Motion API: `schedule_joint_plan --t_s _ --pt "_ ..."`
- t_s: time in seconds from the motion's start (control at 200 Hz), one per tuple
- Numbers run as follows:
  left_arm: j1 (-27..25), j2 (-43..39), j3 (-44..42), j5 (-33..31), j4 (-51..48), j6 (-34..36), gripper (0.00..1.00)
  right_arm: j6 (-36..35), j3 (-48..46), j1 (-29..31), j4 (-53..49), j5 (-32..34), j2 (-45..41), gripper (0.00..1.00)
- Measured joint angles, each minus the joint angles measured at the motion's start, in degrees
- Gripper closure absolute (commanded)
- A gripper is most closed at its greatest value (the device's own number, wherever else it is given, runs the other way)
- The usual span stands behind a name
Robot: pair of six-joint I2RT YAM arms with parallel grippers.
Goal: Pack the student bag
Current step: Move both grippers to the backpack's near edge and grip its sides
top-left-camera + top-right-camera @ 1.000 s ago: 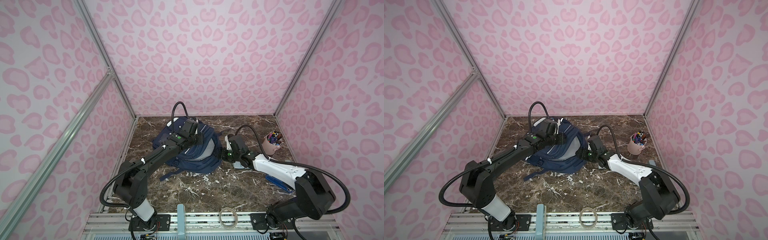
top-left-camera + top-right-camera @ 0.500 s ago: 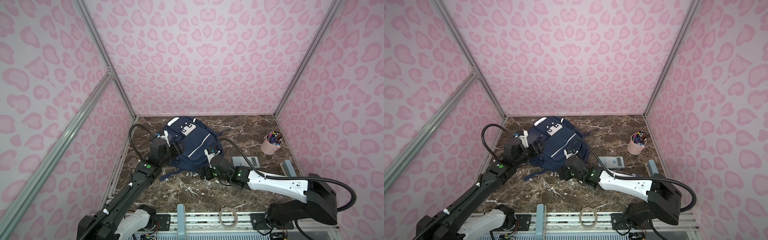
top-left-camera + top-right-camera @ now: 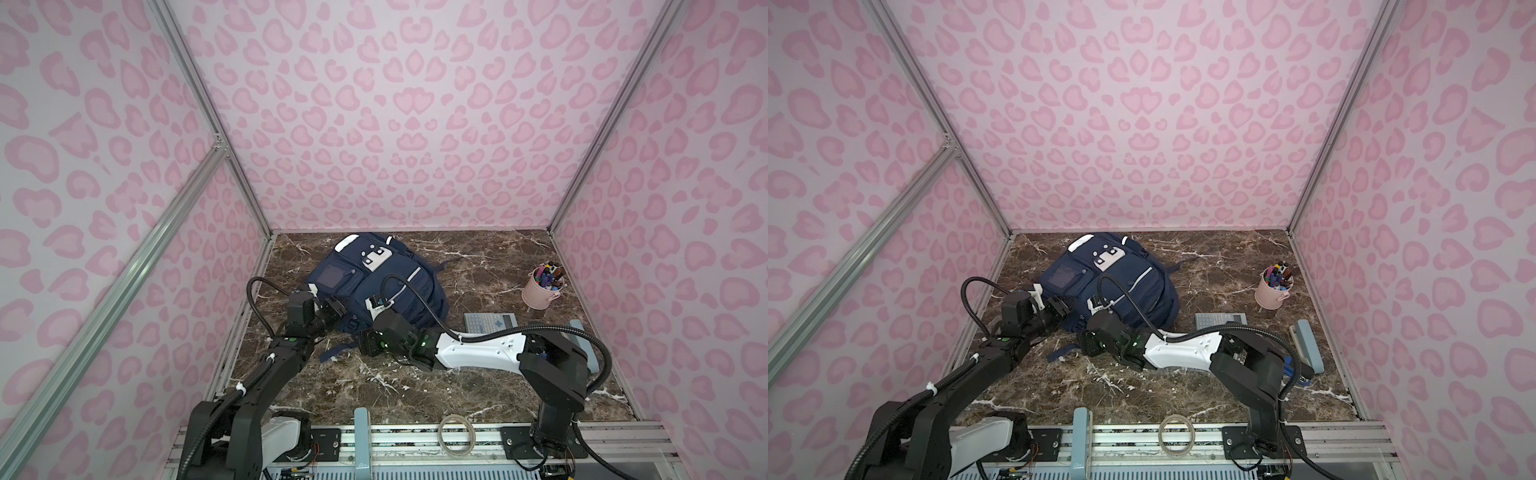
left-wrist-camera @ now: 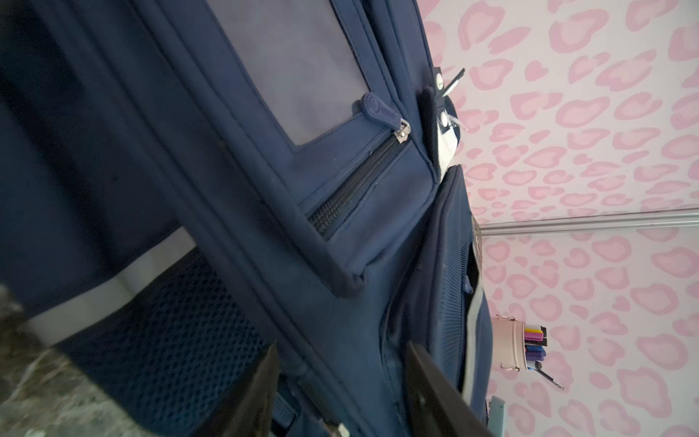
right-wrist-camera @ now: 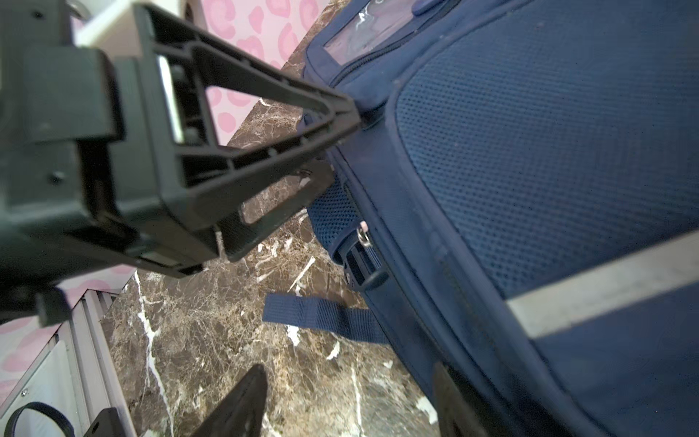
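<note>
Straddling near corner of student bag (image 3: 374,282), lying lengthwise away, with left gripper (image 4: 342,350), jaws apart, seemingly unclamped; hovering right gripper (image 5: 348,378), also apart, alongside.

Marble tabletop (image 3: 490,266): student bag (image 3: 374,278), calculator (image 3: 490,322), cup (image 3: 540,296)

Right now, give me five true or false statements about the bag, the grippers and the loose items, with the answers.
1. The bag lies on the table. True.
2. The calculator is inside the bag. False: it lies on the table beside the bag.
3. The pen cup has tipped over. False: it stands upright.
4. The left gripper and right gripper are both at the bag's near edge. True.
5. The tape roll sits on the bag. False: it rests at the front rail.
</note>
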Motion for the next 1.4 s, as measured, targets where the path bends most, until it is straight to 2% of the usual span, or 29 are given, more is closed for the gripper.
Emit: schedule_joint_plan --t_s 0.055,0.11,0.26,0.305,0.51,0.785,0.835,0.9,1.02,1.13,1.28,1.4 --pt "-0.07 1.88 0.37 0.24 1.05 0.04 0.46 0.07 0.55 -0.90 -0.02 -0.59 0.68 0.36" --pt "-0.22 4.00 0.72 0.28 2.27 0.24 0.53 0.42 1.01 -1.68 0.11 -1.05 1.25 0.38" --pt "-1.33 8.39 1.18 0.35 4.02 0.26 0.90 0.15 2.89 -2.60 -0.20 -0.87 3.43 0.43" --pt "-1.99 9.03 1.70 0.20 4.22 0.24 0.96 -0.20 3.82 -2.67 -0.24 -0.46 4.37 0.45" --pt "-5.33 8.96 3.10 -1.16 3.41 0.37 0.97 -1.33 6.69 -2.89 -1.36 4.72 7.26 0.51" --pt "-6.32 2.78 1.31 -2.38 3.02 -0.26 0.97 -0.02 10.67 -3.96 -2.84 8.66 11.15 0.56" --pt "-6.40 2.05 0.92 -2.51 3.08 -0.35 0.97 0.07 10.32 -4.26 -2.01 8.31 11.02 0.51" --pt "-6.45 1.62 0.20 -2.40 3.37 -1.25 0.97 0.79 8.76 -4.57 0.20 7.13 10.36 0.36" --pt "-6.73 1.38 -0.59 -1.60 3.61 -1.70 0.97 2.38 4.02 -5.16 4.87 4.83 7.48 0.34" --pt "-6.60 1.01 -0.66 -0.92 3.63 -2.14 0.97 3.08 3.85 -5.25 5.07 5.81 6.62 0.44" --pt "-6.51 -1.14 -0.55 -2.34 2.84 -2.01 0.97 3.43 6.14 -5.92 3.43 6.10 8.22 0.65" --pt "-6.56 -3.04 -0.76 -2.60 1.49 -1.86 0.97 3.39 5.68 -6.47 3.85 4.61 7.98 0.72"
